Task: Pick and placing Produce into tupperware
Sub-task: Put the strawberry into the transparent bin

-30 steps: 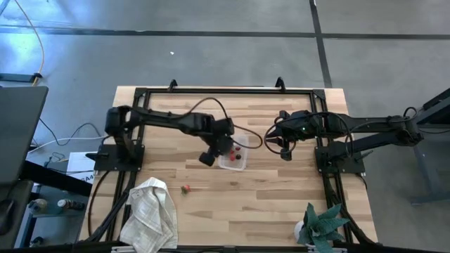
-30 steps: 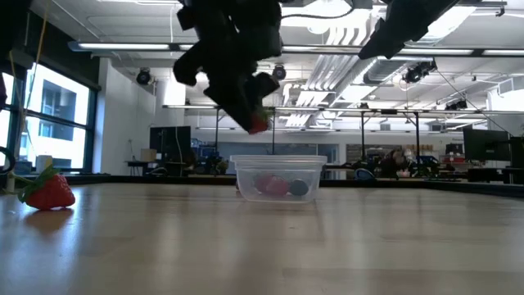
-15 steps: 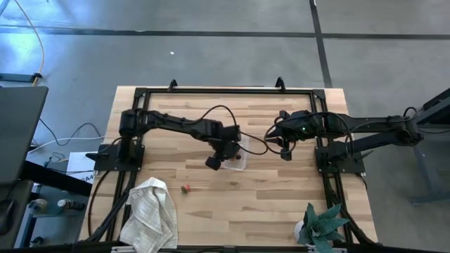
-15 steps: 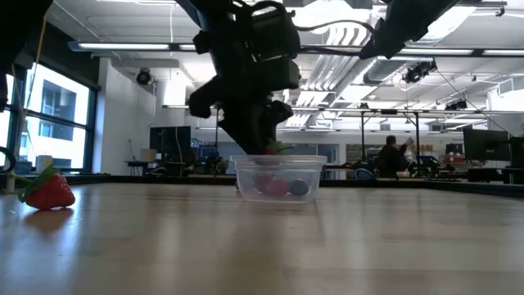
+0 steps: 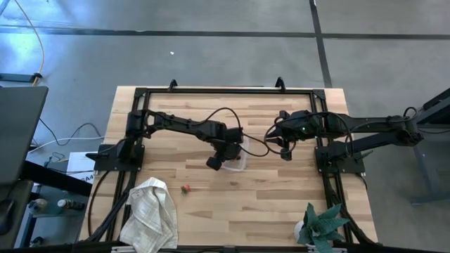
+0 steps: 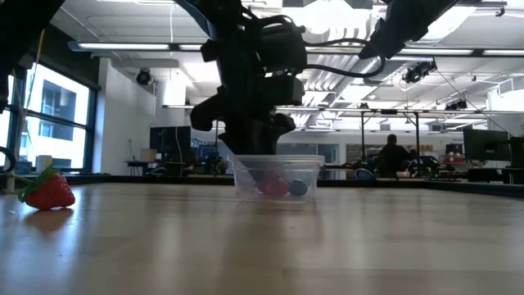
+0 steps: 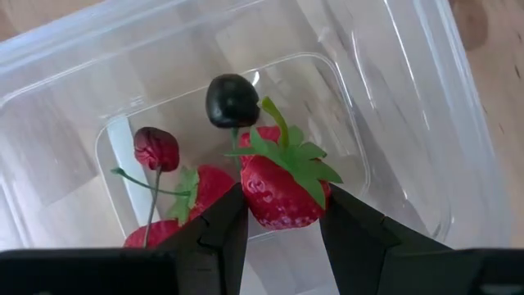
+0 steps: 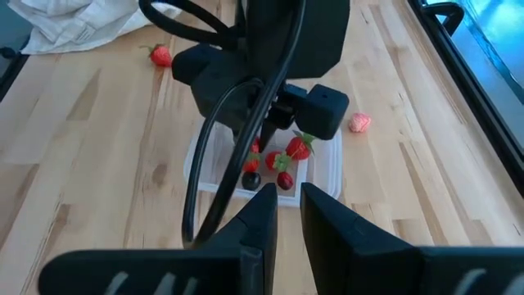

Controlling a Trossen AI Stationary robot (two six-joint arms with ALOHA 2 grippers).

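Observation:
The clear tupperware (image 5: 241, 163) stands mid-table, also in the low view (image 6: 277, 176). Inside it lie a black round piece (image 7: 232, 100), a dark red cherry (image 7: 155, 147) and red strawberries (image 7: 209, 184). My left gripper (image 5: 226, 151) reaches down into its mouth, shut on a strawberry (image 7: 282, 192). One loose strawberry (image 5: 185, 189) lies on the table toward the near left, and a pinkish piece (image 8: 359, 123) lies beside the container. My right gripper (image 5: 285, 153) hangs to the container's right, above the table, a narrow gap between its fingers (image 8: 266, 209) and nothing in it. My left gripper pinches the strawberry's red body (image 7: 260, 201) between its two fingers, one on each side. The fingers come from above, pointing steeply down. The green leafy cap (image 7: 286, 152) points away from the gripper, and the berry hangs over the container's inside at about rim height.
A crumpled white towel (image 5: 150, 211) lies at the near left corner and a teal leafy plant (image 5: 323, 225) at the near right. A black frame (image 5: 225, 90) runs around the work area. People stand in the room beyond the table.
My left gripper has come down with the strawberry and a little toward the table's right, from above the tupperware to its rim. It has kept its hold. The tupperware and the pieces in it have stayed in place.

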